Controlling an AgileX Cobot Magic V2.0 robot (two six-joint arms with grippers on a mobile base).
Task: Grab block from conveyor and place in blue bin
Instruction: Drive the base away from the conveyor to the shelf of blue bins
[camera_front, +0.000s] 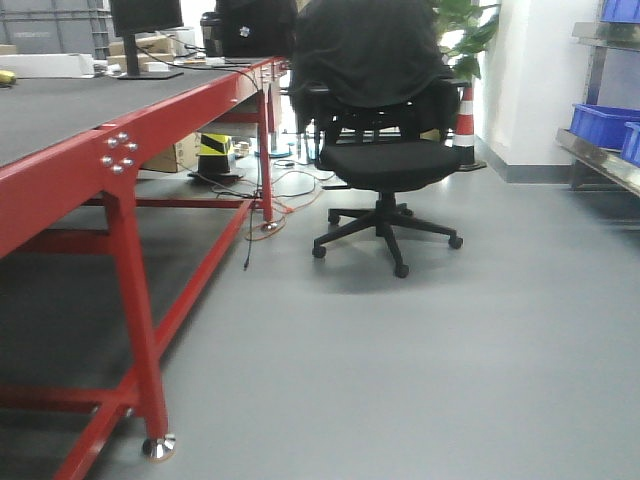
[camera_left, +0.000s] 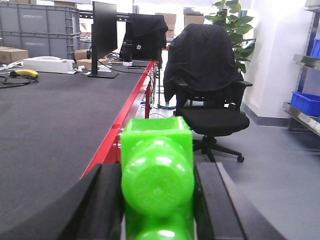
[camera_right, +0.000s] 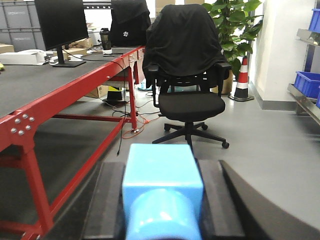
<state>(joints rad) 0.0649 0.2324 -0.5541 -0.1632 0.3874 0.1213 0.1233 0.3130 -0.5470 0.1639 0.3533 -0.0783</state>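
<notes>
In the left wrist view my left gripper (camera_left: 158, 167) is shut on a glossy green block (camera_left: 157, 136), its black fingers (camera_left: 107, 200) pressed on both sides. It hangs beside the red edge of the conveyor (camera_left: 50, 115), whose dark grey belt stretches off to the left. My right gripper (camera_right: 162, 165) is shut on a light blue block (camera_right: 161, 177), held over the grey floor to the right of the conveyor (camera_right: 30, 82). A blue bin (camera_front: 603, 122) sits on a steel shelf at the far right; this blue bin (camera_right: 306, 82) also shows in the right wrist view. Neither gripper shows in the front view.
A black office chair (camera_front: 385, 160) draped with a dark jacket stands on the floor between the conveyor (camera_front: 60, 105) and the steel shelf (camera_front: 600, 165). A monitor (camera_front: 145, 30) stands on the far belt. Cables (camera_front: 285, 190) trail on the floor; a traffic cone (camera_front: 465, 120) stands by the wall.
</notes>
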